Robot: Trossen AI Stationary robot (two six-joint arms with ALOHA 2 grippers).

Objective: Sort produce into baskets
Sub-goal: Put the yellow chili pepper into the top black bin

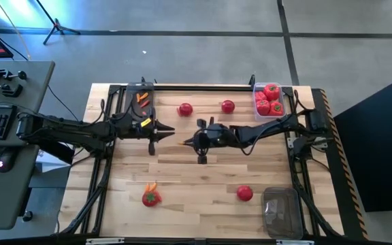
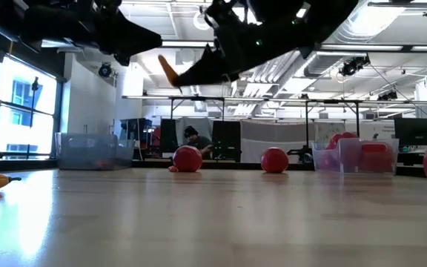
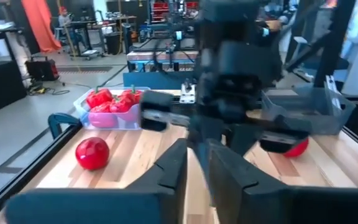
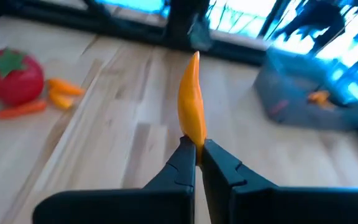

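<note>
Above the wooden table [image 1: 203,197], seen from overhead, we find both arms meeting near the middle. Our left gripper [image 1: 172,129] points toward the right gripper [image 1: 188,140], and the two tips sit just apart. At the far right corner a basket [image 1: 269,110] holds several red tomatoes [image 1: 271,92]. A second basket [image 1: 140,99] at the far left holds small orange carrot pieces [image 1: 141,98], and a third basket [image 1: 282,212] sits at the near right edge. Two loose tomatoes [image 1: 185,109] lie along the far side, one [image 1: 244,194] lies near the third basket, and another tomato with three carrots beside it [image 1: 151,197] lies at the near left.

Across the table at tabletop height, we see the arms hanging dark overhead, with an orange carrot [image 2: 169,71] raised well above the wood between them. A person [image 2: 193,138] sits in the room behind.

Past our left wrist, we see its two dark fingers [image 3: 166,177] with a narrow gap and nothing between them; whether they count as released we cannot tell. The other arm fills the view ahead, with the tomato basket [image 3: 114,115] beyond.

Past our right wrist, its fingers [image 4: 182,163] are clenched on the lower end of the carrot [image 4: 191,109], which stands upright above the table.
</note>
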